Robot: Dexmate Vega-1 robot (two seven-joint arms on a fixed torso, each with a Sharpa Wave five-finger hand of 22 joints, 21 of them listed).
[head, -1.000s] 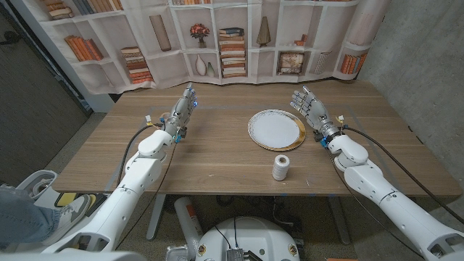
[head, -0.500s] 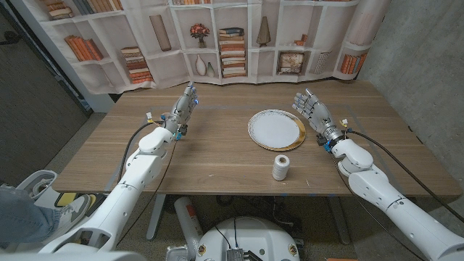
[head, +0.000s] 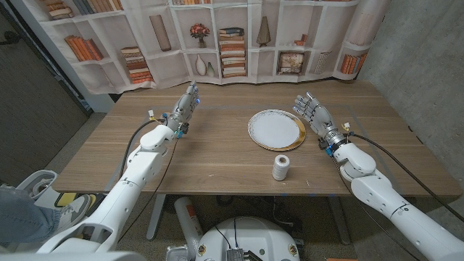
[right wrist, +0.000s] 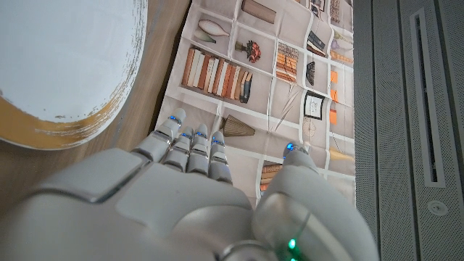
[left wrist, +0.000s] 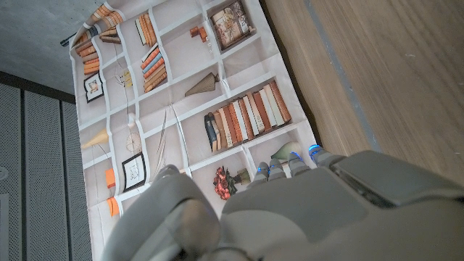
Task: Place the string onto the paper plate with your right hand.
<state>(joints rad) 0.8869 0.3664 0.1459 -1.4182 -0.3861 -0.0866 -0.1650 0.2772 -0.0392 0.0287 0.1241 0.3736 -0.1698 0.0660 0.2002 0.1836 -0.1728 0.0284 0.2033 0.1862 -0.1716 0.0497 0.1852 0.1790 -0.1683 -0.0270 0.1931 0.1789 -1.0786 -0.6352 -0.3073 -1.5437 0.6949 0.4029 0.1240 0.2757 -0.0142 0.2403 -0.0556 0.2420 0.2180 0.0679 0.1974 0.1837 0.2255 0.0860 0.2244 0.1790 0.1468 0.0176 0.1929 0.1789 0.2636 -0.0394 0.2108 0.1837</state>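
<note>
- string [head: 280, 167]: white spool, upright on the counter [head: 217, 156], nearest thing to the robot, just in front of the paper plate, apart from it. Nothing touches it.
- paper plate [head: 276, 129]: white, gold rim, lies flat just behind the string. Bare, task not started by the look of it.
- right hand [head: 314, 114]: hangs just right of the plate, beyond the string, fingers [head: 303, 102] spread and extended, holding nothing, touching nothing I can see. Right wrist view: fingers straight, plate rim next to them.
- left hand [head: 184, 106]: well left of the plate, fingers straight and together-ish, pointing away from the robot, nothing in it. Can't tell if it touches the counter.
- bookshelf backdrop [head: 217, 36]: printed, behind the counter, far from the plate.
- Risks, judged: spool is small, tall and upright, likely tips or rolls if the fingers bump it side-on before closing.
- Hand has to come back toward the robot past the plate; a low sweep could clip the plate rim and shove the light plate.
- Loose thread could snag on the fingers at release, dragging the spool off the plate.
</note>
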